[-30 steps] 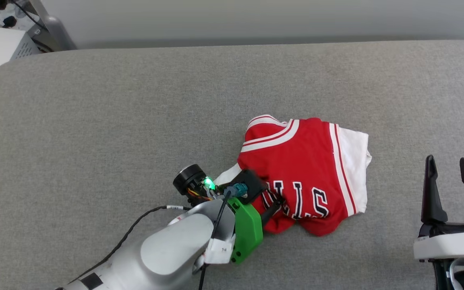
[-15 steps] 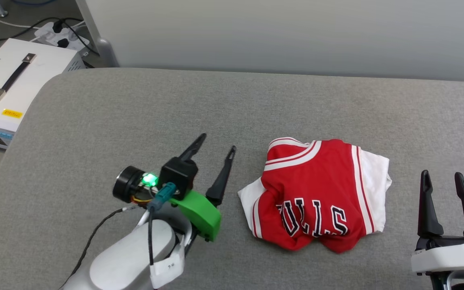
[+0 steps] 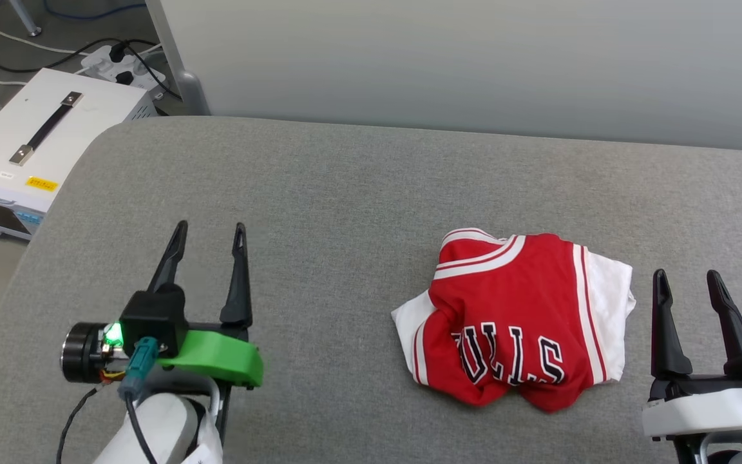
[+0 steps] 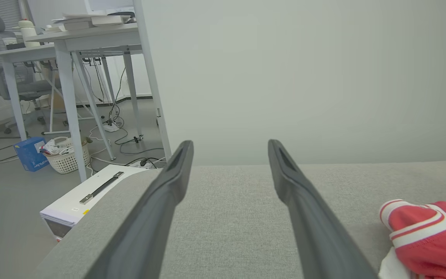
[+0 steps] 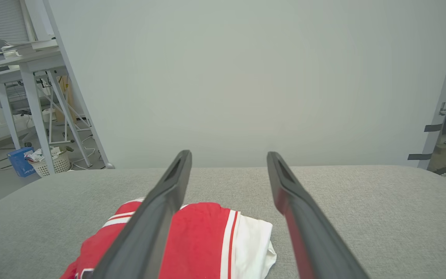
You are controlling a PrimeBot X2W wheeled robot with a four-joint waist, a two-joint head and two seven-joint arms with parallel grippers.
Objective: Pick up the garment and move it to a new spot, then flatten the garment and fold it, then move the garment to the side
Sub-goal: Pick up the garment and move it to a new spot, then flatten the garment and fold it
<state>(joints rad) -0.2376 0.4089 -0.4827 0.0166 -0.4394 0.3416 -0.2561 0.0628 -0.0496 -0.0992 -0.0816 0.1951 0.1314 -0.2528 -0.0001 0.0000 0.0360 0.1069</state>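
The garment (image 3: 516, 322) is a crumpled heap on the grey surface (image 3: 345, 193), right of centre and close to the near edge. My right claw (image 3: 685, 276) is spread wide and empty, just beside its white-sleeve side. My left claw (image 3: 210, 227) is also spread and empty, well apart toward the left edge. The lettering runs along the near edge. I judge the right arm the nearer reach.

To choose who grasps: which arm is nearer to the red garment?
Right. The right arm has its jaws just beside the garment; the left arm is far off, opposite.
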